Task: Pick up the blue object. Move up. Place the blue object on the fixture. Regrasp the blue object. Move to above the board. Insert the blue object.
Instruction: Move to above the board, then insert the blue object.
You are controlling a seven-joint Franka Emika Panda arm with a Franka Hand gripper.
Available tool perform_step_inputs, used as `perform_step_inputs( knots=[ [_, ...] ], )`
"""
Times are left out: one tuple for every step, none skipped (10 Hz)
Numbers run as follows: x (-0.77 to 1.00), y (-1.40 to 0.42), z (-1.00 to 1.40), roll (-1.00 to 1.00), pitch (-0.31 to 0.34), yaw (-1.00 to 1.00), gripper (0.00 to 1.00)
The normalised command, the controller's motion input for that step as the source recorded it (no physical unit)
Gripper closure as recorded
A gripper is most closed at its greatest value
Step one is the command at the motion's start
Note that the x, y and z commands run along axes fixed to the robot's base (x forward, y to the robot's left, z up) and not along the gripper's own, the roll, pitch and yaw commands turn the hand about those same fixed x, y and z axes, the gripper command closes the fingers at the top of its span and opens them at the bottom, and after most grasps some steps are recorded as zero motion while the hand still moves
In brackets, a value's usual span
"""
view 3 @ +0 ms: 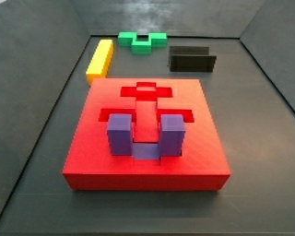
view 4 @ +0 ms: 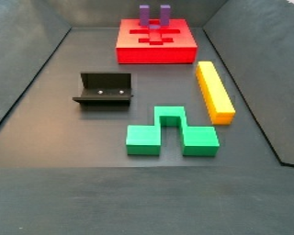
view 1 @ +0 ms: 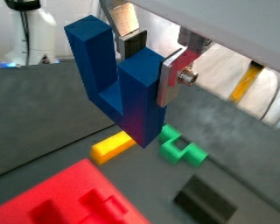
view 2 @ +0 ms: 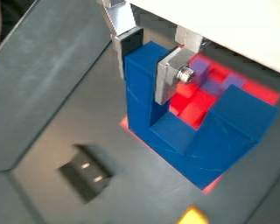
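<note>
Dark blue U-shaped block (view 1: 119, 79) fills both wrist views, clamped between our gripper (view 2: 149, 54) plates, aloft and absent from both side views. We judge ourselves travelling toward the red recessed board (view 3: 144, 171); next, align prongs over its free recess.

Both wrist views sit close behind the gripper (view 1: 140, 54), looking down past its fingers (view 2: 168, 74) and the blue object (view 1: 122, 79) to the floor. In a side view we look from beyond the board (view 3: 144, 138) toward the fixture (view 3: 192, 60). In a side view we face the opposite way, with the green block (view 4: 171, 131) nearest; both share the whole floor.
</note>
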Motion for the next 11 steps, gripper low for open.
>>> perform_step_inputs(
  knots=[
    [-0.07, -0.05, 0.02, -1.00, 0.086, 0.01, 1.00],
    [-0.09, -0.04, 0.02, -1.00, 0.058, 0.02, 1.00],
    [-0.10, -0.01, 0.00, -1.00, 0.038, 0.02, 1.00],
    [-0.08, 0.03, 0.01, -0.87, 0.004, 0.01, 1.00],
    [-0.06, 0.03, 0.00, -0.59, -0.019, 0.01, 1.00],
    [-0.05, 0.02, 0.00, -0.40, -0.025, 0.00, 1.00],
    [-0.04, 0.01, 0.00, -0.30, -0.027, 0.00, 1.00],
    [0.03, 0.00, -0.01, 0.00, 0.000, 0.00, 1.00],
    [0.17, 0.00, -0.09, -0.08, -0.030, -0.01, 1.00],
    [0.52, 0.00, -0.20, -0.12, -0.106, -0.03, 1.00],
    [0.73, 0.00, -0.27, -0.13, -0.131, -0.07, 1.00]
  ],
)
